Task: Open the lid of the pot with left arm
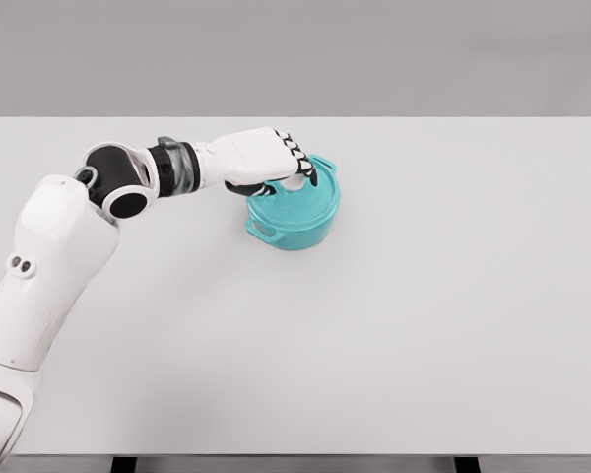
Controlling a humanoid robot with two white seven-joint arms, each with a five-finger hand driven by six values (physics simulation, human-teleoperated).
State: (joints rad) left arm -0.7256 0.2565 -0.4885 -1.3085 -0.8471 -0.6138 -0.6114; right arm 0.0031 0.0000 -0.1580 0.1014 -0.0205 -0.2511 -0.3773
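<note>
A teal pot (294, 219) with two side handles stands on the white table (424, 296), a little left of the middle. Its teal lid (300, 203) sits on top with a white knob (294, 183) in the centre. My left hand (288, 168) reaches in from the left and hovers right over the lid, its fingers curled down around the knob. The palm hides most of the knob, so contact looks likely but partly hidden. The lid rests level on the pot. My right arm does not show.
The pale table stretches wide to the right and front of the pot, with its far edge just behind the pot. My left upper arm (49, 256) fills the lower left corner.
</note>
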